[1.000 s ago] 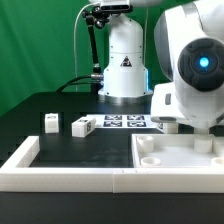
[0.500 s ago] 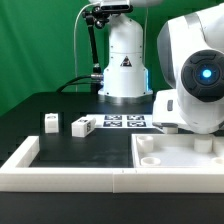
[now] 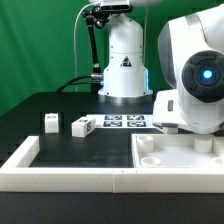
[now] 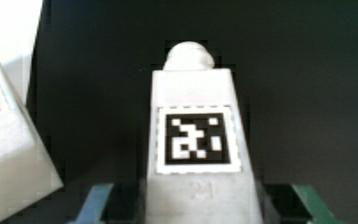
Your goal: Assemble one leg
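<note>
In the wrist view a white leg (image 4: pixel 197 110) with a black-and-white square tag lies on the black table, between my gripper's (image 4: pixel 202 203) two fingers (image 4: pixel 105 200). The jaws stand apart, with a dark gap on each side of the leg, so the gripper is open around it. Part of a second white tagged part (image 4: pixel 2 130) shows beside it. In the exterior view two more small white legs (image 3: pixel 50 122) (image 3: pixel 82 125) stand on the table at the exterior view's left. The arm's bulky wrist (image 3: pixel 200 80) hides the gripper there.
The large flat white panel with corner sockets (image 3: pixel 178 155) lies at the front on the exterior view's right. The marker board (image 3: pixel 125 122) lies before the robot's base (image 3: pixel 125 65). A white raised rail (image 3: pixel 60 178) runs along the table's front and turns back at the left.
The arm's wrist shifted slightly down and toward the exterior view's right a second ago, then stayed still. The loose legs and the panel have not moved.
</note>
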You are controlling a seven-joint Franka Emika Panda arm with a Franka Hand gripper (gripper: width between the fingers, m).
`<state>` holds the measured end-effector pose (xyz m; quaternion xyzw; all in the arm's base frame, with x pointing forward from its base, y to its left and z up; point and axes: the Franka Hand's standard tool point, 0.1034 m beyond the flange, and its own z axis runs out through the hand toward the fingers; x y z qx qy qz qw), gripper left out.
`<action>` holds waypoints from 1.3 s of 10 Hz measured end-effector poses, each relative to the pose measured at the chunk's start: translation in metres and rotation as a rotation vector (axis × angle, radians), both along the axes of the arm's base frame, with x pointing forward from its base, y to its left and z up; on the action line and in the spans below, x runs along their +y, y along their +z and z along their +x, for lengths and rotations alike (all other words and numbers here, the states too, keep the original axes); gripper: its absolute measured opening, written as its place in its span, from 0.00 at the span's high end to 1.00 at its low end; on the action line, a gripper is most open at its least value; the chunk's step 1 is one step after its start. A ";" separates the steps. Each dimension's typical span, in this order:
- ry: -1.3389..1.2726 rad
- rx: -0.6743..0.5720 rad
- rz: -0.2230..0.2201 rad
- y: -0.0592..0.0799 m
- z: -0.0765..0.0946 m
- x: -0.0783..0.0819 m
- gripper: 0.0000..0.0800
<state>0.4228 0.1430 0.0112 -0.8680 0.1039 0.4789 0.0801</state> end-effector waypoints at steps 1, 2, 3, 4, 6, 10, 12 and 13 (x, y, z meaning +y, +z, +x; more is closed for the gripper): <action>0.000 0.000 0.000 0.000 0.000 0.000 0.64; 0.000 0.000 0.000 0.000 0.000 0.000 0.64; 0.000 0.000 0.000 0.000 0.000 0.000 0.64; 0.000 0.000 0.000 0.000 0.000 0.000 0.64; 0.009 0.005 0.013 0.005 0.001 -0.001 0.64; 0.034 0.008 0.044 0.062 0.016 -0.009 0.64; 0.038 -0.008 0.039 0.069 0.023 -0.005 0.64; 0.040 -0.008 0.041 0.067 0.021 -0.005 0.64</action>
